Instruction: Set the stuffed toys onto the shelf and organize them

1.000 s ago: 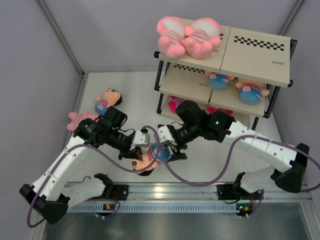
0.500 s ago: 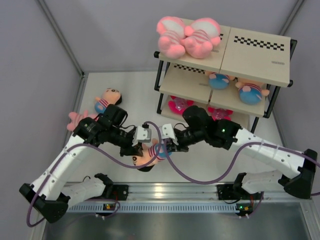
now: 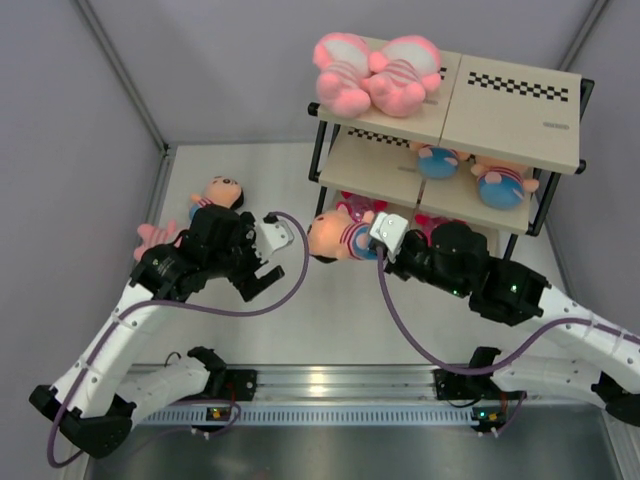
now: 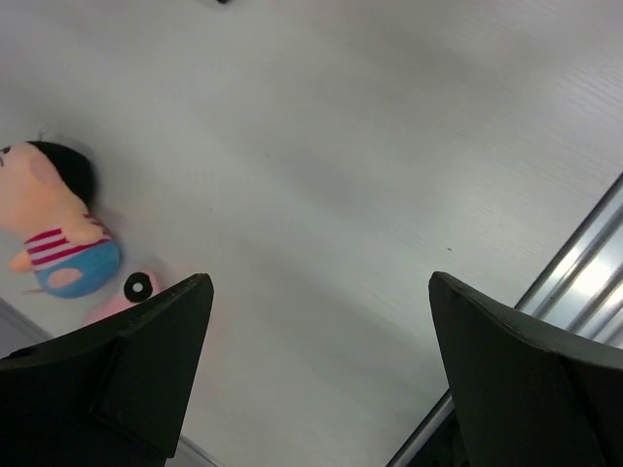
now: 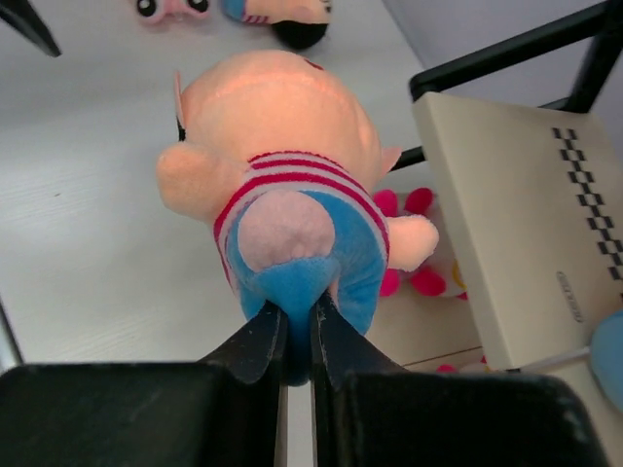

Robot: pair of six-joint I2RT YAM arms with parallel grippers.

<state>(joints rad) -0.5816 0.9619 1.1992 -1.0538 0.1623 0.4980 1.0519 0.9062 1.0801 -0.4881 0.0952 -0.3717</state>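
held toy: tan-headed doll in a blue striped shirt (image 3: 338,238), in the air just in front of the shelf's (image 3: 500,110) left end, head pointing left.
right tool (image 5: 297,321): closed on the doll's blue bottom; the wrist view shows only a thin pinch of fabric between the fingers.
left tool (image 4: 316,292): open and empty, hovering over the desk (image 3: 300,330), well apart from the doll.
shelf now: pink pair (image 3: 375,72) on top, two blue-shirted dolls (image 3: 470,172) on the right part of the middle tier, magenta ones (image 3: 355,208) at the bottom.
step in hand: likely carrying this doll to the middle tier, to join its likes.
doing it well: aim for the bare left board (image 3: 370,165) of that tier; go in head first and level so the round head clears the top board and the black post; release only once the body rests on the wood.
risk: the slim grip may let the heavy head swing or slip.
left on desk: one tan-headed doll (image 4: 54,233) and a pink one (image 4: 136,292) beside it.
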